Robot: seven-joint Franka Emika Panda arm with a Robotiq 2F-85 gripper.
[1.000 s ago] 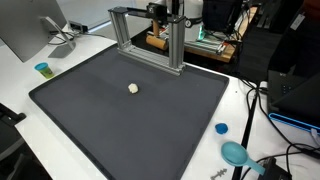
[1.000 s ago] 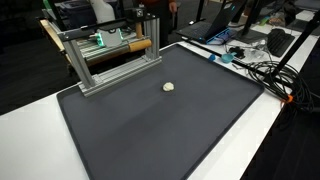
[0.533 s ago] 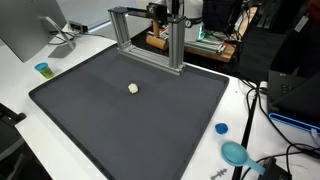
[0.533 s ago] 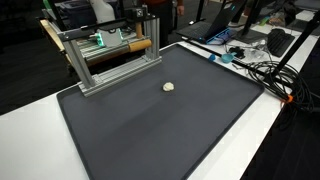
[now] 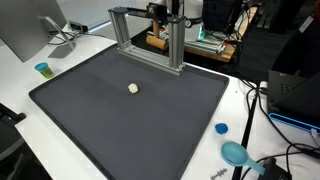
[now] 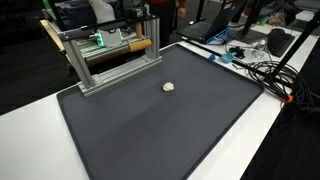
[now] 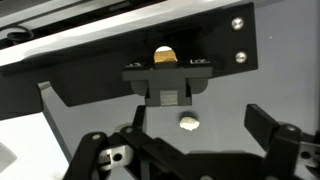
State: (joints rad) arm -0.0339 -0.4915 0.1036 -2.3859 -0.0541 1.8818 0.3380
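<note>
Cannot tell what the small pale lump (image 5: 133, 88) in front of the metal frame (image 5: 148, 40) is: too small in both exterior views, blurred in the wrist view. Behind the frame, mostly hidden by its posts and cut by the top edge: the arm (image 5: 171, 10). Cropped at the wrist view's bottom edge, below the frame: gripper (image 7: 155, 108) linkage.
</note>
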